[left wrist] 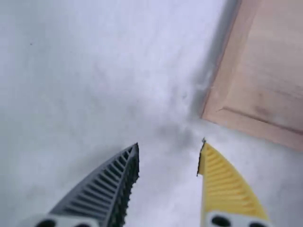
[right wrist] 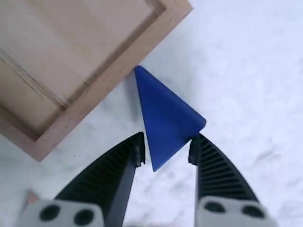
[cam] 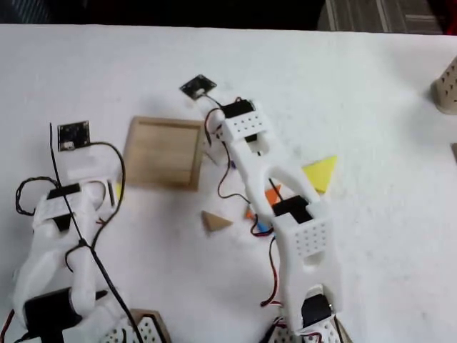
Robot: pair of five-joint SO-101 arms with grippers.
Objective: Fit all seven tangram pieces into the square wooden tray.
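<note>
- Left pincer (left wrist: pixel 169 144): one dark grey finger and one yellow finger spread wide with nothing between them. It hangs over the bare white table (left wrist: pixel 94 71), just beside a corner of the square wooden tray (left wrist: pixel 255 127).
- Right pincer (right wrist: pixel 168 142): two dark fingers drawn narrow on the broad end of a blue triangle (right wrist: pixel 163 111), gripping it from both sides. The triangle's sharp tip points at the tray's outer rim and lies just beside it, outside the tray.
- High view, near edge: the white left arm (cam: pixel 57 236) ends at the tray's left side. The white right arm (cam: pixel 285 200) stretches over the loose pieces to the tray's right side.
- Wood-coloured triangle (cam: pixel 214 221): flat on the table between the arms, near the tray's nearer right corner but apart from it.
- Small blue piece (cam: pixel 263 228) and orange piece (cam: pixel 273 194): partly hidden by the right arm, so their shapes cannot be told.
- Yellow triangle (cam: pixel 321 173): on the table on the outer side of the right arm, well apart from the tray.
- Tray floor: bare wood where visible.
- Pale block with holes (cam: pixel 446 89): at the far right edge of the table.
</note>
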